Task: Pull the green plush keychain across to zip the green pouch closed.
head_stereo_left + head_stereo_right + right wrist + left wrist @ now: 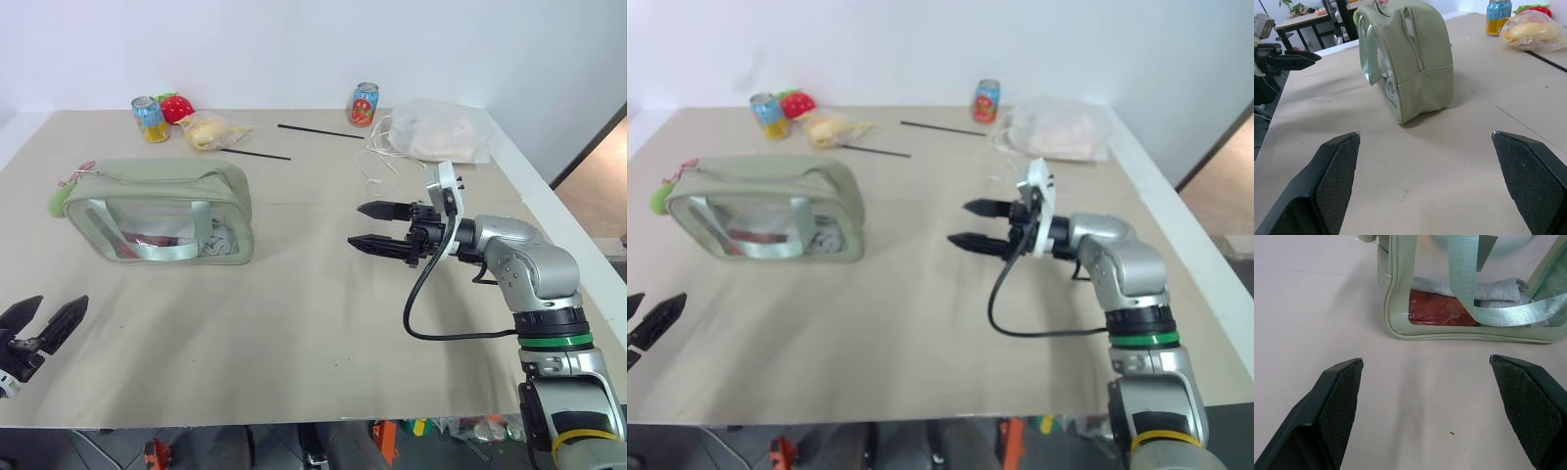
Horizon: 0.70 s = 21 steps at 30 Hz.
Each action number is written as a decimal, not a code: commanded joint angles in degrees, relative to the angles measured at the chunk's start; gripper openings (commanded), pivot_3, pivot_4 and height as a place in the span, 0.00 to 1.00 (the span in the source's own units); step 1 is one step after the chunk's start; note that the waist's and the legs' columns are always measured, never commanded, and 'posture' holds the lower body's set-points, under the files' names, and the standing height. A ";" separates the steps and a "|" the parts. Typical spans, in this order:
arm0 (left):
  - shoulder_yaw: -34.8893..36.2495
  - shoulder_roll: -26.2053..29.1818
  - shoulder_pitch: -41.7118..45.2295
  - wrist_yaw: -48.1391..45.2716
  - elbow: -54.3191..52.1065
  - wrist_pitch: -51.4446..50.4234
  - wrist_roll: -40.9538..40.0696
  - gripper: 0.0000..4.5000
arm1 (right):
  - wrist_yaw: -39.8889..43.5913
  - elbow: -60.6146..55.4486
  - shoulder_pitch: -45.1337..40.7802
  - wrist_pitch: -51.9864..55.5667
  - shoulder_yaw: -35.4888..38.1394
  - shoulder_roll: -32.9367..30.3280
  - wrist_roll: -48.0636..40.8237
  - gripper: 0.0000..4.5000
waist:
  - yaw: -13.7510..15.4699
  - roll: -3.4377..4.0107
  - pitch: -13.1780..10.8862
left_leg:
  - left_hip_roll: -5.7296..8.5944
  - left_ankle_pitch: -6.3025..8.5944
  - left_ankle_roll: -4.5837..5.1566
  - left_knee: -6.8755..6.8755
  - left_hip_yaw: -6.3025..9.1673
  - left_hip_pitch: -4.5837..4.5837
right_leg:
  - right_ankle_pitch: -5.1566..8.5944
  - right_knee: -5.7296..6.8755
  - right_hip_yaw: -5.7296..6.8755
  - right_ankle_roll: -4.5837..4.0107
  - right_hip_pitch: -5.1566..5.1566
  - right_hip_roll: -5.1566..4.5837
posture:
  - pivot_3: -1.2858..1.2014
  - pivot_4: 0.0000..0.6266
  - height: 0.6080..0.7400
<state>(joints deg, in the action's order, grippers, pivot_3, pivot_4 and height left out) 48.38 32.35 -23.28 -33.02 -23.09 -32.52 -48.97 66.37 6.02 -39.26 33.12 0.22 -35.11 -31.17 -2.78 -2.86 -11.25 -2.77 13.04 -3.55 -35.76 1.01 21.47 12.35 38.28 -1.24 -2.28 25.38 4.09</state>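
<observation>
Sage-green fabric, the green pouch (157, 212) stands on the left of the table (294, 333), the green plush keychain (58, 202) at its left end. The left gripper (44, 318) and right gripper (378, 227) hover apart from it, fingers spread, empty.

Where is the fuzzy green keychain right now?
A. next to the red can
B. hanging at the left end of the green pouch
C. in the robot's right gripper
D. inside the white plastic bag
B: the green plush keychain sits at the left end of the green pouch, and both open grippers are away from it.
</observation>
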 commanded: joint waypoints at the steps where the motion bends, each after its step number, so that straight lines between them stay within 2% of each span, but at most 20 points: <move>1: 1.91 1.13 -0.85 -0.59 -1.88 0.04 -1.41 0.96 | 0.53 0.25 -1.88 -1.84 -0.24 0.32 0.95 1.00 | 0.00 0.00 0.00 | 0.00 0.00 0.00 0.00 0.00 0.00 | 0.00 0.00 0.00 0.00 0.00 0.00 | 0.52 0.24 1.00; 7: 1.54 1.20 -1.07 -2.90 -3.68 1.78 -3.16 0.96 | -0.12 3.06 -3.43 -5.06 -2.61 1.42 4.91 1.00 | 0.00 -0.01 0.00 | -0.01 0.00 0.00 -0.02 -0.01 -0.02 | -0.01 0.00 -0.01 0.01 -0.01 0.02 | 0.52 0.24 1.00; 9: 2.91 0.85 -0.43 -4.22 -3.68 2.18 -6.00 0.96 | -1.35 4.20 -5.17 -6.38 -2.91 3.06 6.04 1.00 | -0.05 -0.01 0.00 | -0.01 0.00 0.00 -0.02 -0.02 -0.02 | -0.01 0.00 -0.02 0.00 -0.01 0.03 | 0.52 0.24 1.00; 13: 6.33 -0.11 0.24 -7.35 -3.45 3.48 -13.01 0.96 | -3.19 7.09 -11.11 -8.16 -4.73 8.92 7.61 1.00 | -0.33 -0.01 0.00 | -0.11 0.01 -0.01 -0.03 -0.11 -0.02 | -0.05 0.01 -0.08 -0.03 0.00 0.11 | 0.52 0.24 1.00; 21: 7.29 -0.65 3.64 -7.67 -6.57 9.95 -14.56 0.96 | 1.95 15.98 -21.19 -16.15 -12.95 21.85 11.70 1.00 | -0.51 -0.07 0.04 | -0.60 0.07 -0.01 -0.03 -0.15 -0.12 | -0.13 0.01 -0.11 -0.23 0.02 0.62 | 0.52 0.24 1.00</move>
<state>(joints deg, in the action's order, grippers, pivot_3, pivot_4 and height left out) 53.64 30.87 -19.91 -40.89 -26.63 -24.69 -62.30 66.93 20.36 -58.24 19.94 -12.02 -14.10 -20.60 -3.29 -2.93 -11.21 -3.42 13.11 -3.55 -35.80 0.86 21.34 12.17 38.29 -1.33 -2.59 25.40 4.75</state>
